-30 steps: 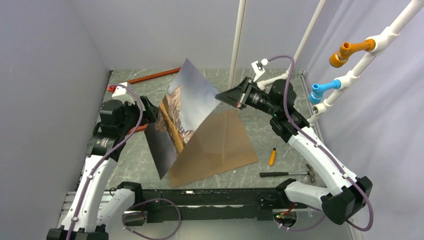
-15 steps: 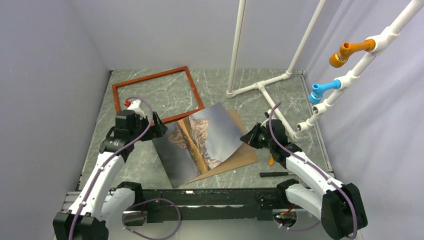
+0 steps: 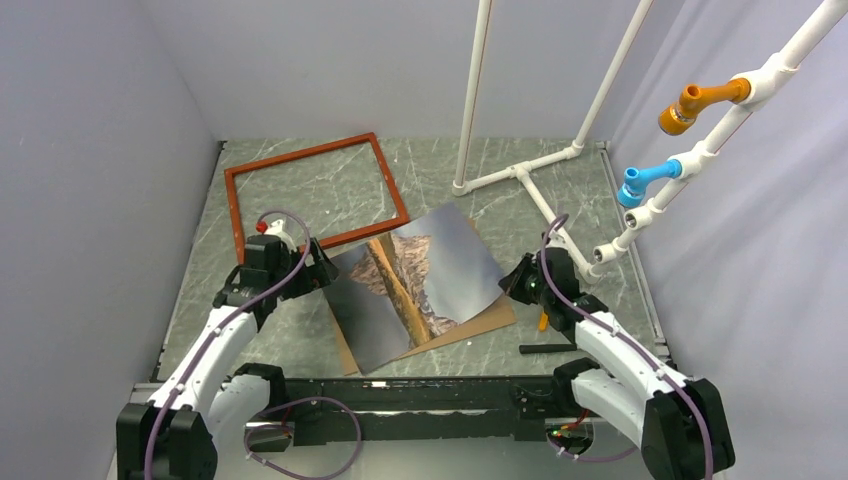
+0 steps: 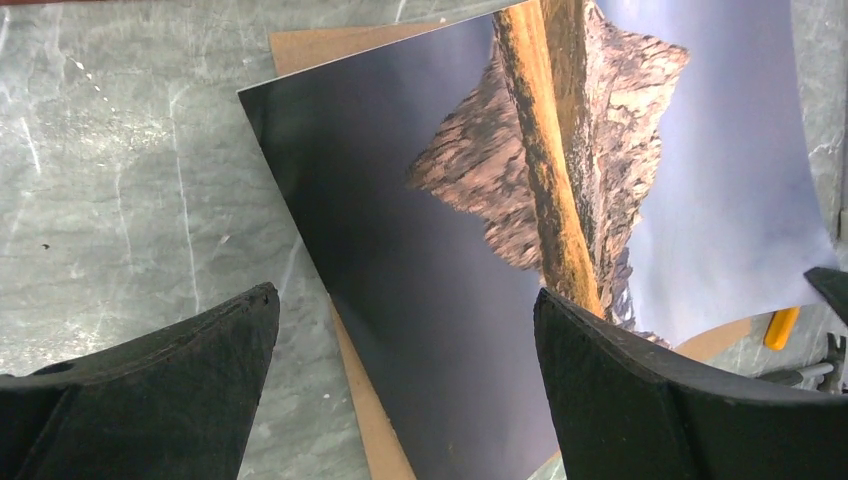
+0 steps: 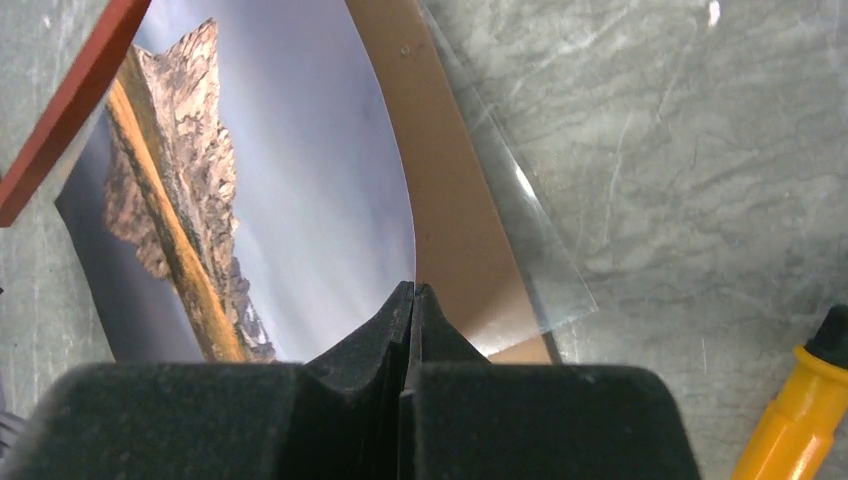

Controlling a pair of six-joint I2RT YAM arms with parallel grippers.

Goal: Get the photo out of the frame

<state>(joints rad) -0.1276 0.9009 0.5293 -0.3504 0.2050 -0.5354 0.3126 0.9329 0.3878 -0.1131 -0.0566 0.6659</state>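
Photo: the photo [image 3: 415, 285] is out of the frame and sits mid-counter, picture side up, on a brown backing board [image 3: 485, 315]. Its right edge curls up off the board.
Frame: the frame [image 3: 300, 154] lies flat at the upper left of the top view, with green counter [image 3: 590, 330] showing through its opening. Its lower right border meets the photo's upper corner; I cannot tell which lies on top.
Right tool: the right tool [image 5: 412, 290] is clenched on the photo's raised right edge. The pinch point itself is hidden between the dark pads.
Left tool: the left tool [image 4: 405, 298] is released, its jaws spread wide above the photo's dark left part and touching nothing.
Clear sheet: a transparent sheet [image 5: 530, 250] sticks out past the board's edge in the right wrist view. It is hard to make out from above.
Cut off: a yellow-handled screwdriver [image 5: 790, 420] is clipped by the lower right corner there, and from above the right arm covers part of it.
Half hidden: a dark hammer handle [image 3: 545, 348] shows at the lower right, its head hidden behind the arm.
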